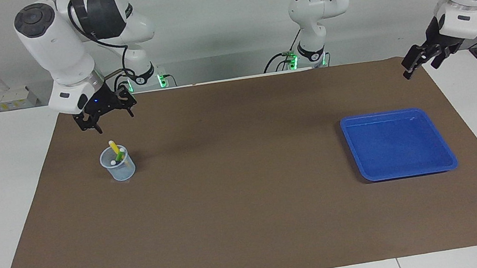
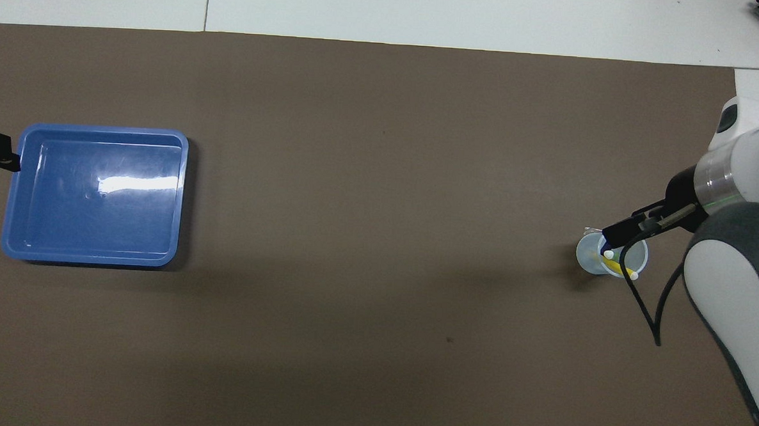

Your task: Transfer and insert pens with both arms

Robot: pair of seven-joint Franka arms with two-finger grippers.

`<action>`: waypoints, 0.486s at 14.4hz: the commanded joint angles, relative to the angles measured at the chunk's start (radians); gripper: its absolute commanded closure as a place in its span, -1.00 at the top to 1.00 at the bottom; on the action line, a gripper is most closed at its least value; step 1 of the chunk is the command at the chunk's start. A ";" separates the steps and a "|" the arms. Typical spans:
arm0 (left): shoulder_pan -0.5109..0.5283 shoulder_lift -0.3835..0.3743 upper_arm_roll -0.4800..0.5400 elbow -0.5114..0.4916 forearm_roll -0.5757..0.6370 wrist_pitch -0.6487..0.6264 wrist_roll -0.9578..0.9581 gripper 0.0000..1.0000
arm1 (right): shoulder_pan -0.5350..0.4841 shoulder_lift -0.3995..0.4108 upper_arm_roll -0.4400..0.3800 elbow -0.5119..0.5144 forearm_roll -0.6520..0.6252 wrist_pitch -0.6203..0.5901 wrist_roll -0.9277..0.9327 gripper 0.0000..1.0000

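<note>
The pens (image 1: 117,152) were seen standing in a small clear cup (image 1: 117,164) on the brown mat (image 1: 247,197), toward the right arm's end of the tabletop. They were judged light, stiff and smooth, best gripped just under the pale caps. The right pincer (image 1: 100,120) was held up in the air over the mat, spread open and empty, apart from the pens. The blue tray (image 1: 402,171) lay empty. The left pincer (image 1: 415,62), also spread open, waited.

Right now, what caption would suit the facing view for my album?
Pens stand in a clear cup, the blue tray lies bare, both arms raised.
</note>
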 commanded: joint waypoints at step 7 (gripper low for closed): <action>-0.011 -0.011 0.004 -0.024 0.006 0.025 0.128 1.00 | -0.025 0.011 -0.010 0.030 0.020 -0.005 0.071 1.00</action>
